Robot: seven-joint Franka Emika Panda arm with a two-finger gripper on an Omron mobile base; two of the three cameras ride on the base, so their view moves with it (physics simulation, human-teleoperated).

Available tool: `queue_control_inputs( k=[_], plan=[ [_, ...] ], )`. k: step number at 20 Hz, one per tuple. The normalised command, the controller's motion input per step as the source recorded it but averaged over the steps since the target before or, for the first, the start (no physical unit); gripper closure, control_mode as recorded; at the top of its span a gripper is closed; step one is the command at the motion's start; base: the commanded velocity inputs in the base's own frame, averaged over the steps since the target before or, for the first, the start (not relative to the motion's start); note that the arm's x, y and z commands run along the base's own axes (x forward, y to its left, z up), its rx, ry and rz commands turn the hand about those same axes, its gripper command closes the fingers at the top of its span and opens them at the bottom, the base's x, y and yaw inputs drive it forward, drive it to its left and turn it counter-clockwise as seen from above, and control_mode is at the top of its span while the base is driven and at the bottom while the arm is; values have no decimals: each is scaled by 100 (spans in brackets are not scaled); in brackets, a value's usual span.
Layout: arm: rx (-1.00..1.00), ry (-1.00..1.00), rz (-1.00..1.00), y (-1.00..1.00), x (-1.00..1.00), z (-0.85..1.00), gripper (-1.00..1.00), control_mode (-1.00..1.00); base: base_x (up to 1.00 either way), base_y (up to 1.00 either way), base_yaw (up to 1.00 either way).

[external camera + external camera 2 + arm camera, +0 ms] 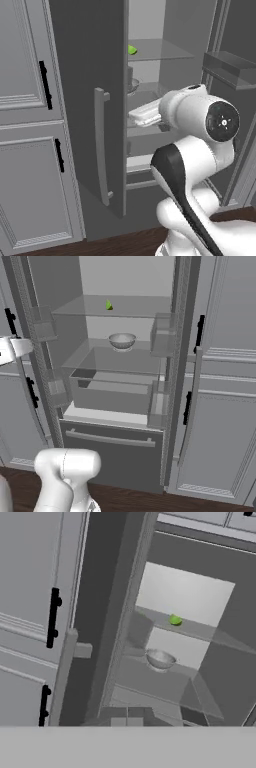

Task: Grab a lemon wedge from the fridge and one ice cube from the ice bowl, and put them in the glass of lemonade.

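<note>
While the fridge (125, 286) stands open, lemon wedge (108, 305) shelved, fingers are together.

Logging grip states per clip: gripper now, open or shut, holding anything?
Gripper: shut, holding nothing; the lemon wedge sits on the fridge shelf.

Fridge (120, 406) open (both doors swung aside), shelves reachable.

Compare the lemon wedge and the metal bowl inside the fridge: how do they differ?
The lemon wedge is tiny and yellow-green; the bowl is much larger and shiny grey. The wedge sits on the upper clear shelf, the bowl on the shelf below. The wedge is a solid piece; the bowl is open-topped and upright. Both rest untouched inside the open fridge.
</note>
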Motion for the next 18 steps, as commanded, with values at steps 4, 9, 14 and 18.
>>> queue_control_inputs(
  k=[4, 9, 14, 18],
  plan=[
    [29, 0, 1, -46, 43, 11, -100, -100, 0, 0, 0],
    [36, 10, 35, -49, 64, -2, -100, -100, 0, 0, 0],
    [24, 23, 73, -1, 63, -25, -100, -100, 0, 0, 0],
    [7, 8, 57, 1, 39, -16, -100, -100, 0, 0, 0]
  ],
)
